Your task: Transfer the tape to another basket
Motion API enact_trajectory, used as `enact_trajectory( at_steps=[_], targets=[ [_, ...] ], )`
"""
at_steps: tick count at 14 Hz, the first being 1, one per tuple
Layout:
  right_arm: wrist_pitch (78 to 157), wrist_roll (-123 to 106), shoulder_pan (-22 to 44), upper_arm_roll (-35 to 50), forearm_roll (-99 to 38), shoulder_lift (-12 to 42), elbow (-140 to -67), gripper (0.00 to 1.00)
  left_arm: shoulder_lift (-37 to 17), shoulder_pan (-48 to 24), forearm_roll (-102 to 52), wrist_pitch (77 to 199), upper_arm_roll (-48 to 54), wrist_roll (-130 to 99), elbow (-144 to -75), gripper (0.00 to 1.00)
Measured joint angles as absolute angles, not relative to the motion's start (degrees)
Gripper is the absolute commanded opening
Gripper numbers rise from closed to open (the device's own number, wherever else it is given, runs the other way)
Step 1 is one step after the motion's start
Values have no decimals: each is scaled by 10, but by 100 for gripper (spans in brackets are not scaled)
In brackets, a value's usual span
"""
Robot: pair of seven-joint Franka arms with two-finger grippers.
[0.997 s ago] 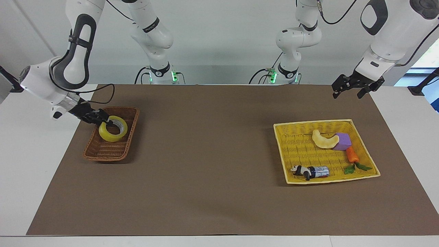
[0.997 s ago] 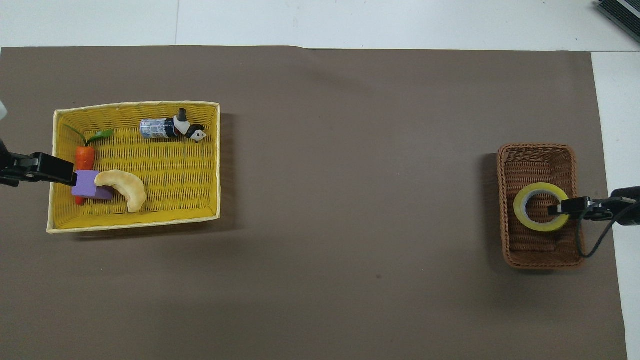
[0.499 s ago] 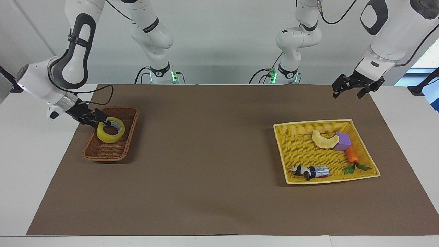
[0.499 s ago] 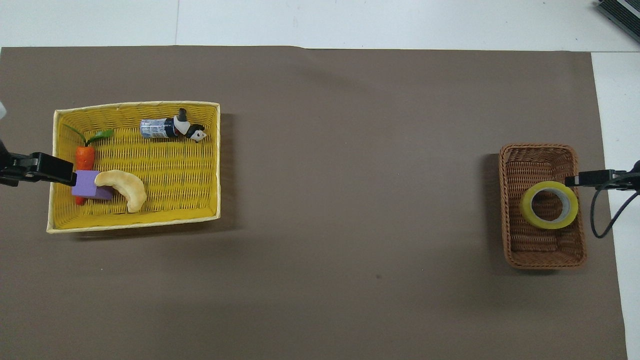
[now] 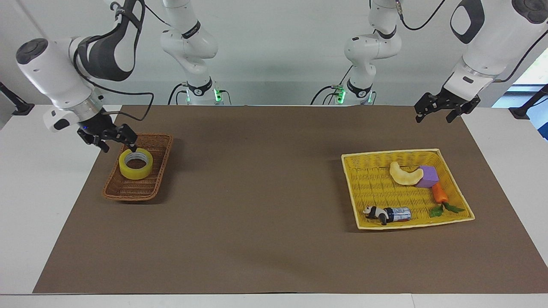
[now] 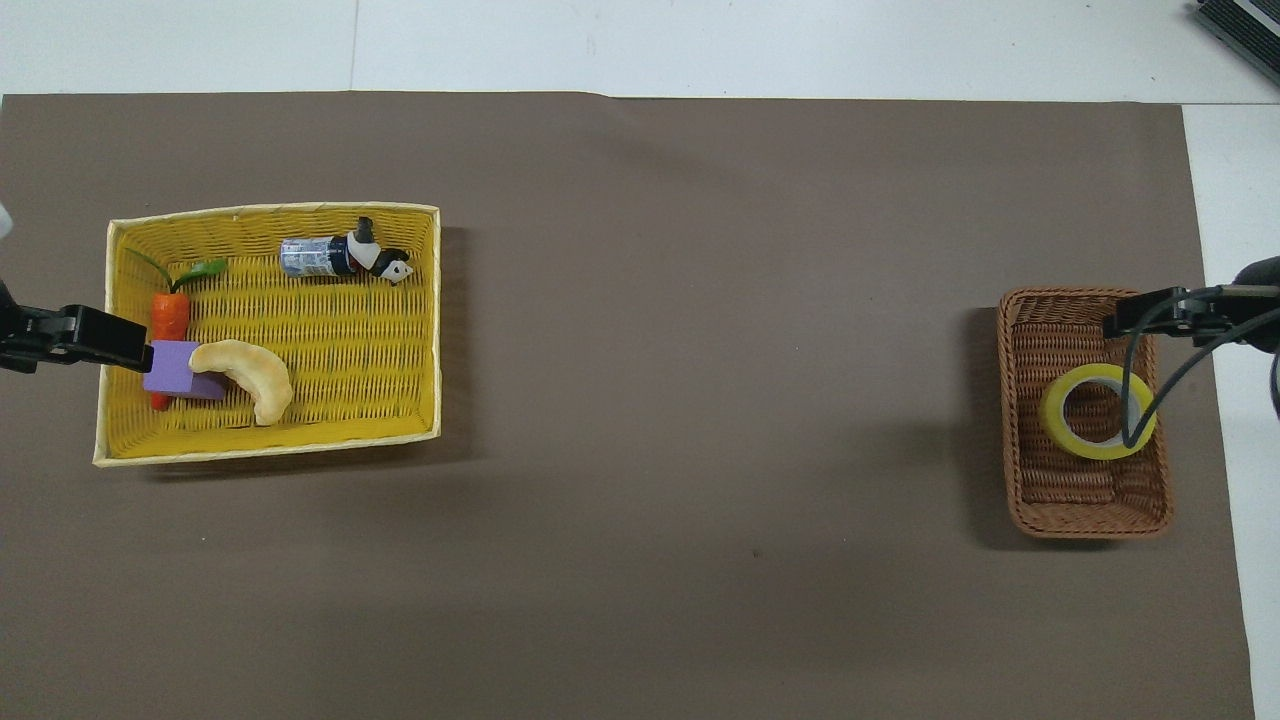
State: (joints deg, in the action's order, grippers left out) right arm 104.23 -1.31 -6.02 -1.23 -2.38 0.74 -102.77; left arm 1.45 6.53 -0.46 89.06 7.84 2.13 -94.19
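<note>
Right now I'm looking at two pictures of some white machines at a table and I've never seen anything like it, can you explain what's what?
These are two robot arms, each ending in a two-finger claw. One picture looks across the table at the arms; the other looks down from above their end.

A yellow roll of tape lies in a small brown wicker basket at the right arm's end. The right claw hangs open high above the basket's edge, holding nothing.

At the left arm's end, a flat yellow woven tray holds a pale crescent piece, a purple block, a toy carrot and a panda figure beside a small can. The left claw waits open above the table by the tray, empty.
</note>
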Motion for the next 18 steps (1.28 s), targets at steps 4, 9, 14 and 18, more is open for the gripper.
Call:
enact_trajectory(
  at_steps=[4, 9, 14, 18],
  targets=[
    [998, 118, 21, -7, 0, -36, -1021, 100, 14, 65, -5, 891, 78, 21, -942, 100],
    [874, 162, 35, -6, 1, -53, -899, 100, 14, 65, -5, 891, 78, 21, -942, 100],
    [842, 142, 20, -18, 1, -51, -893, 100, 14, 65, -5, 891, 78, 21, -942, 100],
    [830, 113, 16, -22, 1, -54, -880, 100, 14, 65, -5, 891, 78, 21, -942, 100]
  ],
)
